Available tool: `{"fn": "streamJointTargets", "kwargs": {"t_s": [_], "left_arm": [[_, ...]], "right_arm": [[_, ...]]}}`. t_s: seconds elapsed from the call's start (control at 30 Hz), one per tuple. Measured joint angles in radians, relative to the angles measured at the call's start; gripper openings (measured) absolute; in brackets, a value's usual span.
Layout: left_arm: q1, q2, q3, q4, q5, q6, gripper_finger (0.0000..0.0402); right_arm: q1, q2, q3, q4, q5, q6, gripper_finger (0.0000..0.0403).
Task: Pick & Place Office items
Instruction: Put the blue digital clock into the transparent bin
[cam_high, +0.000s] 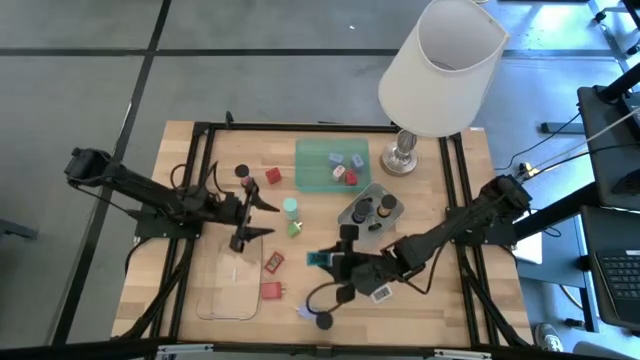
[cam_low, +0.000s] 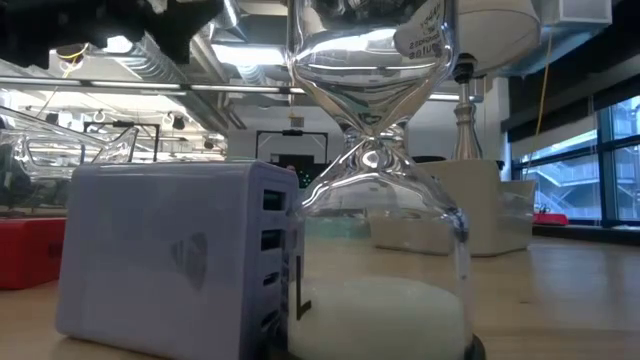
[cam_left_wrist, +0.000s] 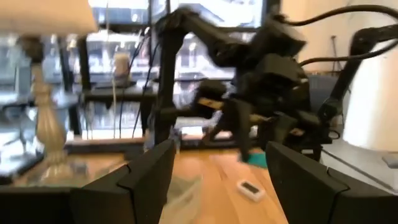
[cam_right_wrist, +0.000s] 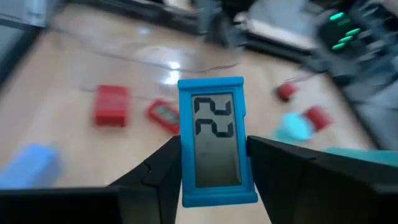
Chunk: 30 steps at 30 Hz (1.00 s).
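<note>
My right gripper (cam_right_wrist: 214, 152) is shut on a small blue-framed digital display (cam_right_wrist: 217, 140) that reads 22; in the high view it is a teal speck (cam_high: 318, 260) near the table's middle. My left gripper (cam_left_wrist: 217, 158) hovers open and level over the table's left half (cam_high: 252, 218), holding nothing. Loose on the wood lie red blocks (cam_high: 272, 291), black caps (cam_high: 325, 320), a teal disc (cam_high: 290, 206) and a white card (cam_high: 381, 294). A pale blue-grey block (cam_low: 170, 255) stands just in front of the low camera. My right gripper pinches the display's blue frame by its two long side edges (cam_right_wrist: 185, 171), on the half nearer the wrist, between its two fingers (cam_right_wrist: 158, 174). The fingers slant down from the table's right side and lie along the display. It is lifted clear of the table, screen facing the wrist camera.
A green tray (cam_high: 310, 175) with small pieces and a grey tray (cam_high: 395, 200) with black caps sit at the back middle. A clear tray (cam_high: 230, 290) lies front left. The white-shaded lamp (cam_high: 440, 70) stands back right. An hourglass (cam_low: 380, 200) fills the low view.
</note>
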Motion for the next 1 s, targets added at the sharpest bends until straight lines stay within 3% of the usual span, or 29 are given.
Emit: {"fn": "streamJointTargets", "kwargs": {"t_s": [0.2, 0.3, 0.6, 1.0], "left_arm": [[-0.03, 0.092, 0.0, 0.17, -0.04, 0.038, 0.0251], [-0.03, 0.127, 0.001, 0.19, -0.039, 0.1, 0.0251], [-0.071, 0.286, 0.018, 0.284, -0.035, 0.343, 0.0251], [-0.101, 0.462, 0.174, 0.283, -0.084, 0.381, 0.0262]], "right_arm": [[-0.031, 0.0, 0.011, 0.0, 0.146, -0.097, 0.0164], [-0.044, 0.0, 0.011, 0.013, 0.166, -0.124, 0.0163], [-0.1, 0.0, 0.011, 0.06, -0.037, -0.033, 0.0163], [-0.115, 0.0, 0.011, 0.063, -0.071, -0.008, 0.0163]]}}
